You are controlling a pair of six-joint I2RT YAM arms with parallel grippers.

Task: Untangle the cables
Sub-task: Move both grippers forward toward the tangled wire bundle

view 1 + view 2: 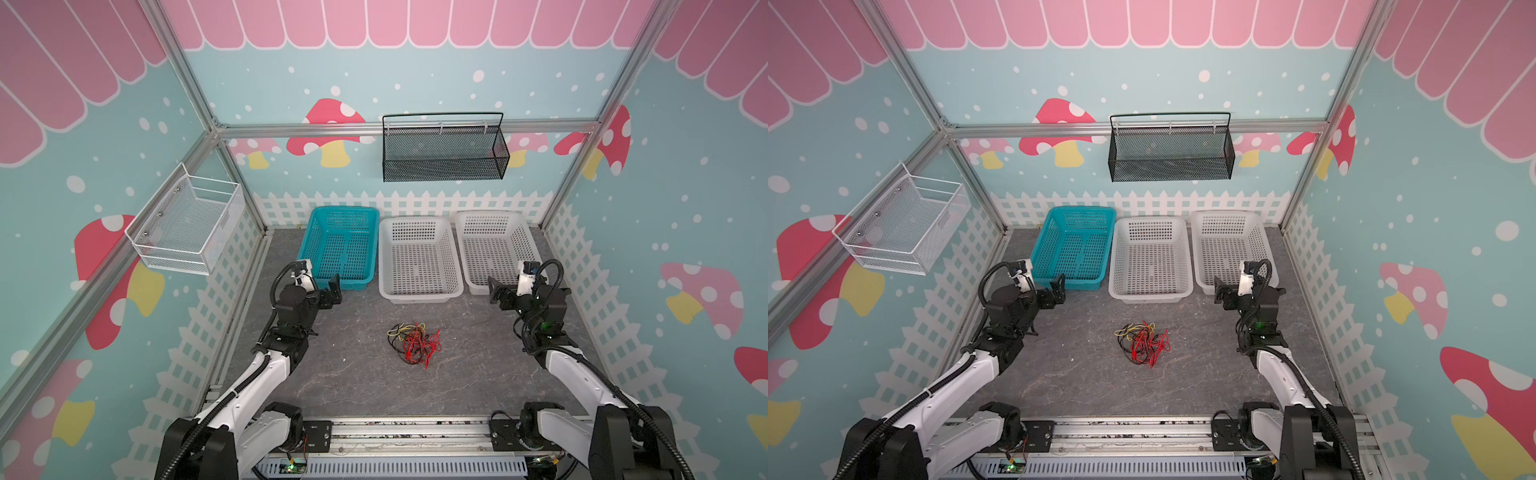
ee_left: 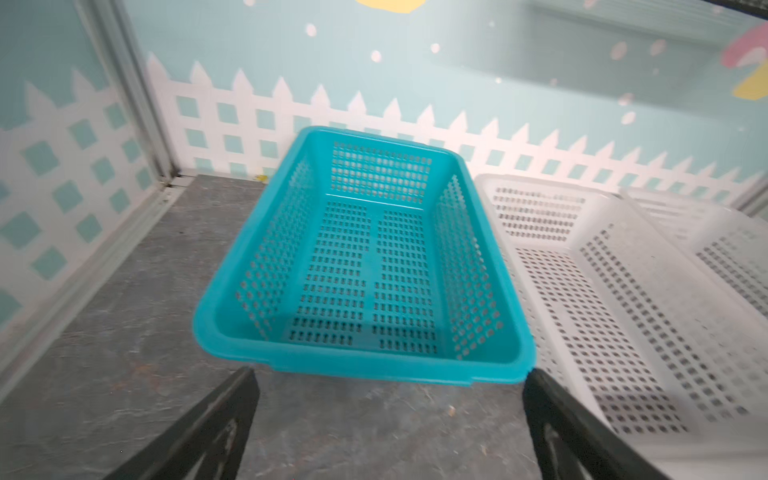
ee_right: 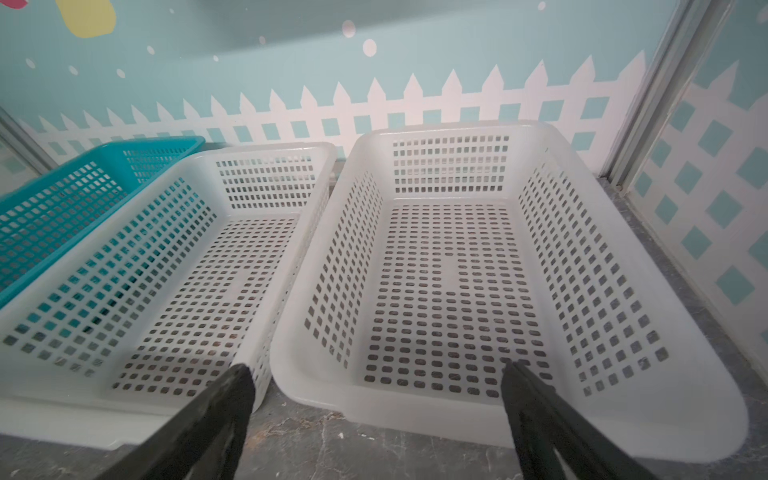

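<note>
Clock directions are read in both top views, with 12 at the far wall and the centre on the cables.

The grey slab (image 1: 332, 386) is the biggest thing under me. The fenced walls bound it at 9, 12 and 3, and my base rail bounds it at 6.

3 slotted baskets line the 12 edge, long sides parallel and rims just beside one another. The teal basket (image 1: 338, 249) sits at 11. The middle white basket (image 1: 417, 259) sits at 12. The right white basket (image 1: 494, 245) sits at 1, close to the 3 wall.

Above them, the black mesh rack (image 1: 444, 153) hangs on the far wall. The white wire rack (image 1: 187, 224) juts from the 9 wall over the slab's edge.

My left gripper (image 2: 390, 374) waits at 10, its 2 fingers spread wide and holding nothing. Their tips frame the teal basket's near rim.

My right gripper (image 3: 374, 368) waits at 2, likewise spread and holding nothing. One finger (image 3: 232, 386) lies before the middle basket's corner. The other lies across the right basket's near edge.

The cables (image 1: 415, 343) lie in 1 knotted heap near the slab's middle. Red is massed toward 3, yellow loops toward 11 and black strands run underneath. The heap is well apart from both grippers and from every basket, and bare slab rings it on all sides, broadest toward 3 and 9.
</note>
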